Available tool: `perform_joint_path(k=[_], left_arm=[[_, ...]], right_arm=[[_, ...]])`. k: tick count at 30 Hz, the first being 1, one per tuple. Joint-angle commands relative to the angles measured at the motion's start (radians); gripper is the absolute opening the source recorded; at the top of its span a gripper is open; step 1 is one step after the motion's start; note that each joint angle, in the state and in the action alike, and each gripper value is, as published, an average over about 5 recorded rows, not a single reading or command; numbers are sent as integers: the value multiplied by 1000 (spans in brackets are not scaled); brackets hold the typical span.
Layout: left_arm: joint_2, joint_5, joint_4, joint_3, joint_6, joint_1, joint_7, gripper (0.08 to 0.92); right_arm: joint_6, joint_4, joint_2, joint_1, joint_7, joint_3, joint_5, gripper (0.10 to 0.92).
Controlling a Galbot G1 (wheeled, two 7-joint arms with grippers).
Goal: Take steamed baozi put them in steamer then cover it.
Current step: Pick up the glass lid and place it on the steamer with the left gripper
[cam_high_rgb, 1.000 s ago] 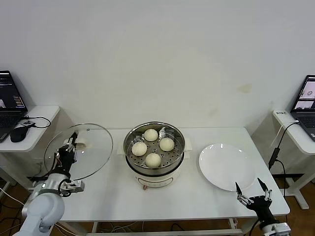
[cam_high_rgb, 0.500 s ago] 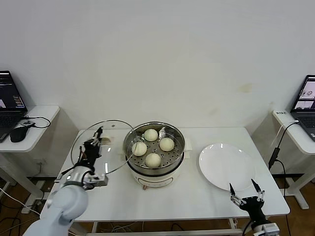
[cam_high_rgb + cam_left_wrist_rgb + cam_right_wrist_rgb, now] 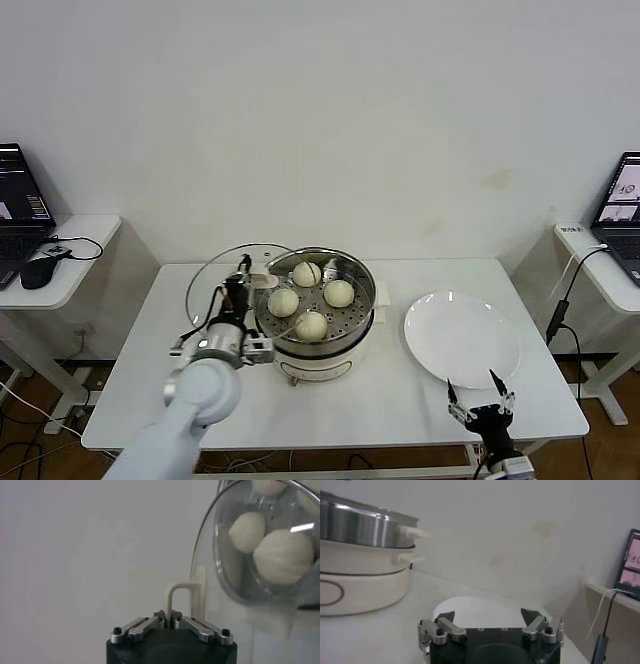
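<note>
The tabletop (image 3: 140,400) fills the lower half of the head view. At its centre stands the steamer (image 3: 315,300), a shiny steel basket on a white pot base; in the right wrist view it shows at the upper left (image 3: 365,527). Right of it lies a white plate (image 3: 461,338), bare.

The cover (image 3: 215,295), a clear glass lid with a metal rim, hangs tilted at centre-left of the head view, its right edge over the steamer's left rim. The left gripper (image 3: 236,296) is clenched on its cream handle (image 3: 182,597), as the left wrist view shows at bottom centre. Glass this wide is likely fairly heavy, stiff, slick and breakable; the handle is the one sound place to hold it, and it probably wants a level, gentle setting-down so that rim meets rim without a knock.

The four steamed baozi (image 3: 311,325) already sit in the basket, seen through the glass in the left wrist view (image 3: 282,555). They look soft and light, easily dented.

The right gripper (image 3: 479,405) waits at the lower right, jaws spread wide and holding nothing.

No brand or label can be read anywhere.
</note>
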State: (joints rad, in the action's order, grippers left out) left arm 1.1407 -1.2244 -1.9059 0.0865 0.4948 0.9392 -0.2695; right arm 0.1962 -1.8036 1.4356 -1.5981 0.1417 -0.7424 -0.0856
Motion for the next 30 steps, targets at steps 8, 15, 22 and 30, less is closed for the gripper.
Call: perform_joint_path(k=[8,15,22,30], left_arm=[[262,-238,114,-128,40,-84,-95,134],[300,-251,152,-140,37,-86,-88,134],[321,-260,188,-138,33,-92,-82,134],[335,-260,220,-137,28,-102,-75,134]], right_arm=[[11,33,33,12,-21,16,-73,823],[10,34,36,8,-26,25,-75,823],[11,36,36,4,-25,31,-78,823],[12,38,33,0,-24,32,-79,823]])
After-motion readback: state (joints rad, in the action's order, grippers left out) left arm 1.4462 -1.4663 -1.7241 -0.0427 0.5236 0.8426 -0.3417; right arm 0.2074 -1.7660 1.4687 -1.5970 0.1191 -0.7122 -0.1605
